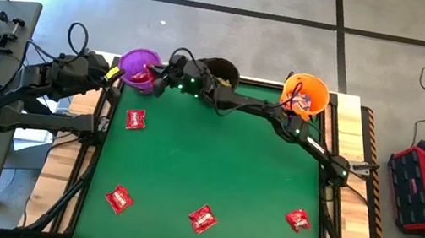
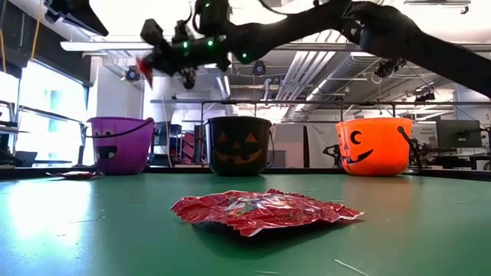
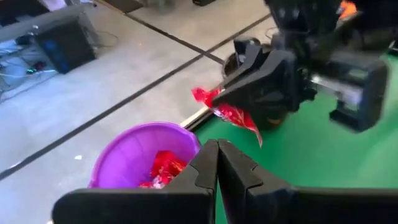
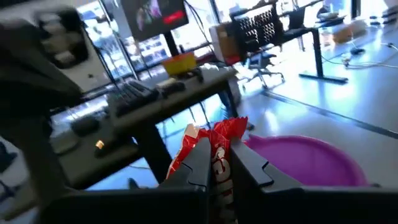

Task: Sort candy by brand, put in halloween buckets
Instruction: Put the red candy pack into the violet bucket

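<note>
I have the right end effector (image 1: 156,79) reaching across the back of the desk (image 1: 213,170) to the purple bucket (image 1: 137,64). Its fingers are clamped narrow on a red packet (image 4: 214,149), which hangs above the purple bucket's rim. In the left wrist view the same packet (image 3: 227,112) dangles from the right end effector (image 3: 217,98), just over the bucket (image 3: 134,152).

The left end effector (image 3: 216,163) sits just beside the purple bucket, on its outer side. Its fingers are pressed together with nothing between them.

Bucket positions, along the far edge of the desk:
- Purple bucket: far-left corner. Red packets (image 3: 163,171) already lie inside it.
- Black bucket (image 1: 220,71): centre, partly covered by the right arm.
- Orange bucket (image 1: 306,95): far-right corner. I see some candy inside, but I cannot tell the kind.

Loose candy on the green surface, all red packets:
- One (image 1: 136,120) near the left edge, in the far half.
- One (image 1: 119,199) near the front-left corner.
- One (image 1: 203,218) at front centre; it is the packet (image 2: 265,212) lying closest in the low view.
- One (image 1: 297,220) near the front-right corner.
</note>
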Robot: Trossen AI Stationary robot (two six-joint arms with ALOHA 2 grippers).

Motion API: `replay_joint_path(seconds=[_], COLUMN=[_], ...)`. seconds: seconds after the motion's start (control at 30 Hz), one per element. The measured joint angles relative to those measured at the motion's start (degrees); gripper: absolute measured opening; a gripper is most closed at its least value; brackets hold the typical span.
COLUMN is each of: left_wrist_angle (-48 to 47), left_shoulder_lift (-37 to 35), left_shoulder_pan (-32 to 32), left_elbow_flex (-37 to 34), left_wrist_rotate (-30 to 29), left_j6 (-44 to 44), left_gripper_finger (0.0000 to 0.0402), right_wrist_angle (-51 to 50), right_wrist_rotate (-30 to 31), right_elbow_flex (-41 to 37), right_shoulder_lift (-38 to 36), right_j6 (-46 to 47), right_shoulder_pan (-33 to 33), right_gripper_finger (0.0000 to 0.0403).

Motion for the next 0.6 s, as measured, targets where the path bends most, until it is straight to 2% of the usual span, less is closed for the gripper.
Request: replay_joint_path(seconds=[0.07, 0.13, 0.33, 0.6], left_wrist_angle=[0.08, 0.31, 3.11, 6.23], left_shoulder_lift=[0.69, 1.62, 4.30, 6.82], left_shoulder_pan=[0.02, -0.02, 0.01, 0.02], left_elbow_flex=[0.02, 0.02, 0.02, -0.01], left_wrist_rotate=[2.20, 4.56, 9.25, 9.15], left_j6=[0.58, 1.51, 0.64, -3.17], left_gripper_finger=[0.0009, 0.0024, 0.0100, 0.0199], right_wrist_angle=[5.40, 6.05, 7.51, 11.16], right_wrist_rotate=[0.05, 0.14, 3.42, 5.73], right_elbow_flex=[-1.21, -1.17, 0.02, 0.02], right_shoulder_lift=[-0.37, -0.59, -0.50, -0.72], right_j6=[1.94, 5.55, 7.18, 11.50], right_shoulder_pan=[0.38, 0.49, 1.22, 1.61], right_gripper_finger=[0.0018, 0.0018, 0.0018, 0.0018])
